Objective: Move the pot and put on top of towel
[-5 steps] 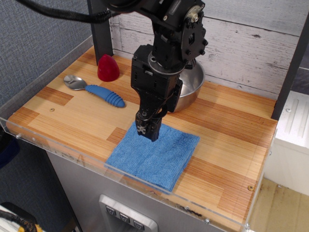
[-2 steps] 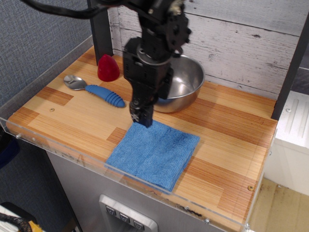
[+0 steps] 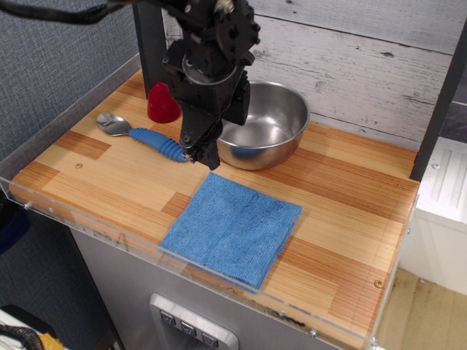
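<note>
Observation.image: shiny round pot (image 3: pixel 266 133), terry towel (image 3: pixel 232 227).

Your robot arm (image 3: pixel 208 55) is black all over, built of blocky, matte housings stacked one on another. Near the top you see a round joint (image 3: pixel 232 25) with small screws set around its face and a pale metal hub at its centre. A thick black cable (image 3: pixel 55 10) runs off from it toward the upper left. Lower down, the body narrows into a slim black gripper (image 3: pixel 198 152) with small pale marks near its tip.
</note>
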Robot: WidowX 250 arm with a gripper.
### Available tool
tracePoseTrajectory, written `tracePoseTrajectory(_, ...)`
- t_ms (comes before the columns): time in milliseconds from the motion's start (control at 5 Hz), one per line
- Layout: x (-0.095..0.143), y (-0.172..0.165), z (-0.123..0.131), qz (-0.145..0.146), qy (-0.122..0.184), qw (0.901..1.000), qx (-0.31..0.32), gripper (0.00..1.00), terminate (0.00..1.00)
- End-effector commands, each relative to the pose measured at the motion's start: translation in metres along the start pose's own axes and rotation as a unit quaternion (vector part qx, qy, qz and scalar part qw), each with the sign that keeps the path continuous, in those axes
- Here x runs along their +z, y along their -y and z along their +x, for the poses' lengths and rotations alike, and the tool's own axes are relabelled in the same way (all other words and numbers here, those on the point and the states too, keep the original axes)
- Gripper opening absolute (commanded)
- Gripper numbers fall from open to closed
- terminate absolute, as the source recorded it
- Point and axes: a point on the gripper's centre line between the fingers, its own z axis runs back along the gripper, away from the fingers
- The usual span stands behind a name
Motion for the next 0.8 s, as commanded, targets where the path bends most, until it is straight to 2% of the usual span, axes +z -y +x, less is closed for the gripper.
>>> tracePoseTrajectory(0,-0.017,0.023,0.004,-0.013,-0.001,0.9999,-0.003,1.00,0.00)
tracePoseTrajectory(600,-0.051,0.037,-0.004,0.010,-0.004,0.9998,-0.015,1.00,0.00)
